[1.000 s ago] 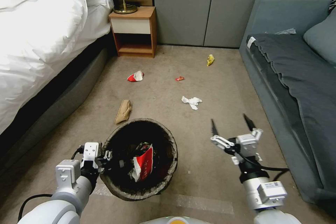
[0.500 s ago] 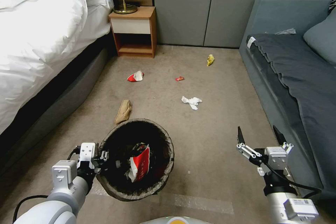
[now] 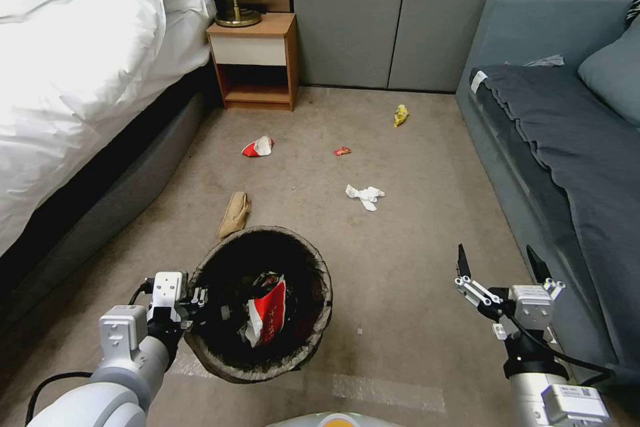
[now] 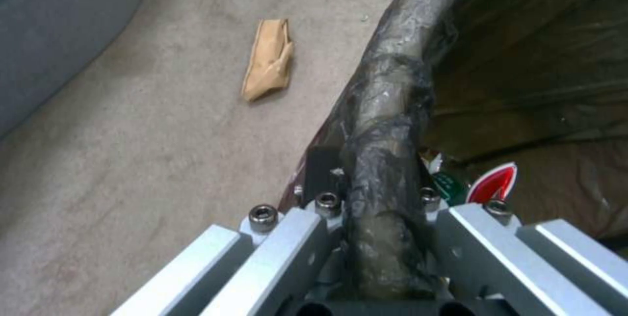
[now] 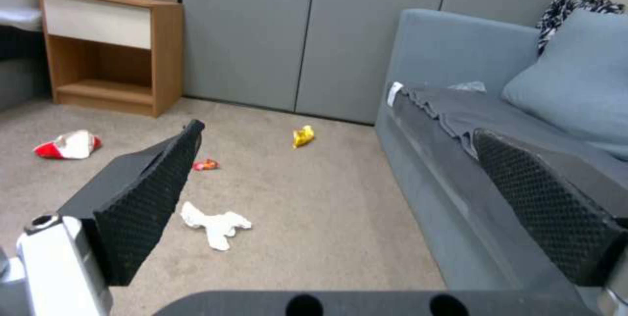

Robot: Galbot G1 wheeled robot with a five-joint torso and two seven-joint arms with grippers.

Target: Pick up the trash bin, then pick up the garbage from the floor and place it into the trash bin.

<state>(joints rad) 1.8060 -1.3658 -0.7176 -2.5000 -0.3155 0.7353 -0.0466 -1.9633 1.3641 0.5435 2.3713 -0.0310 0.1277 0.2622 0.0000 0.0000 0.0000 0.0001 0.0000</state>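
bedroom carpet [image 3: 400,227], grey-brown, between bed [image 3: 80,67] and sofa [image 3: 567,147], nightstand [image 3: 257,60] at the far wall.

left gripper [image 3: 200,300] clamped on the near-left rim of the bin [image 3: 260,303], one finger inside the liner and one outside, plain enough in the left wrist view where the rim [image 4: 386,124] runs straight between the fingers. bin held by the rim, mouth up and tipped a bit toward the camera, red-white wrapper [image 3: 267,317] already lying inside. round thing, so no real long axis apart from the rim-to-bottom one, roughly vertical.

right gripper [image 3: 499,265] spread wide and empty, low on the right, just beside the sofa edge.

litter left on the floor: tissue [image 3: 365,195] mid-floor, lying roughly crosswise; brown bag [image 3: 235,212] closest, just past the bin's far rim, long axis running away from the robot; red-white wrapper [image 3: 258,145], small red scrap [image 3: 342,151] and yellow wrapper [image 3: 400,115] farther off toward the wall.

possible trouble, guessing only: single-point pinch on a slick liner, so could slip or let the bin swing and tip its load out. right arm close to the sofa, could snag the blanket [image 3: 567,140] on a reach. tissue flat and soft, easy to scrape carpet and come up with nothing.
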